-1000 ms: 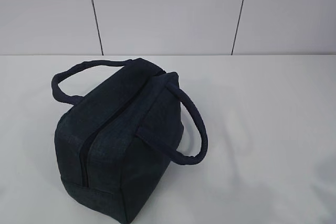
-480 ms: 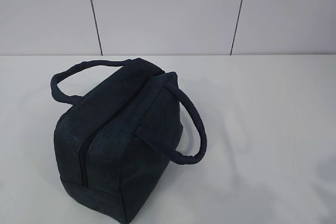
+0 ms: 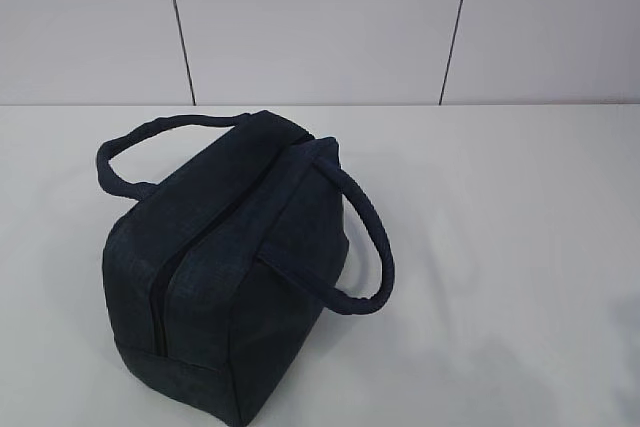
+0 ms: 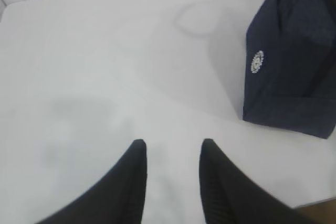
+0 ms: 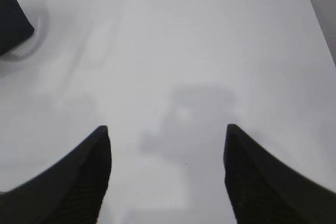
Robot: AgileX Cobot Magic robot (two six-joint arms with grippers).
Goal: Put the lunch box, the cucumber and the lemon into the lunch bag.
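The dark navy lunch bag (image 3: 230, 267) stands on the white table at the left of the exterior view, its top zipper closed and its two loop handles splayed to the sides. It shows again as the lunch bag (image 4: 291, 61) at the right of the left wrist view, with a small white emblem on its side. My left gripper (image 4: 173, 142) is open over bare table, left of the bag and apart from it. My right gripper (image 5: 167, 128) is open wider over bare table; a corner of the bag (image 5: 11, 19) shows at top left. The lunch box, cucumber and lemon are out of view.
A white table (image 3: 500, 247) runs back to a pale panelled wall (image 3: 320, 22) with dark seams. The table's near edge (image 4: 315, 203) shows at the lower right of the left wrist view. Neither arm appears in the exterior view.
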